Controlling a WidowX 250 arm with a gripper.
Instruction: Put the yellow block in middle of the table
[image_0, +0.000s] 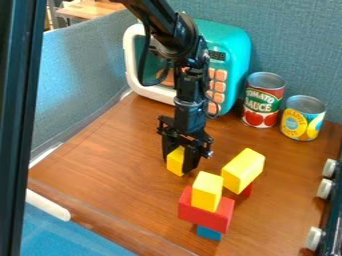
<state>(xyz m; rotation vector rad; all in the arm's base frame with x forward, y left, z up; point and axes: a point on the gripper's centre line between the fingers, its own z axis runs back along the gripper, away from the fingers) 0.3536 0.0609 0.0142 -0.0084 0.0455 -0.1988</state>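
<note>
A: ok so where's the yellow block (175, 162)?

B: Between the gripper's (179, 160) two fingers, near the middle of the table (100, 155), a bit left. They've closed in on both sides of it, so yeah, it's gripped. Lower part of the block pokes out below.

A: Touching the wood or hanging just over it?

B: Honestly can't tell from this angle. The arm (190, 87) comes in from the far edge, passing in front of the microwave (234, 52), and the gripper points down.

A: And the other blocks?

B: Just right of the gripper and a little nearer there's a stack: upright yellow piece (207, 192) on a wide red block (205, 213), with a blue block (209, 233) peeking out underneath. Right behind that, a bigger yellow piece (244, 169) sits at a slant above a red bit (248, 189), mostly hidden.

A: Anything at the back?

B: Microwave's teal and white with orange buttons. Far right, the tomato can (262, 102) and pineapple can (303, 120) stand upright, pineapple a touch nearer. White knobs (324, 188) along the right edge too, and a grey-blue partition (80, 80) at the left.
</note>
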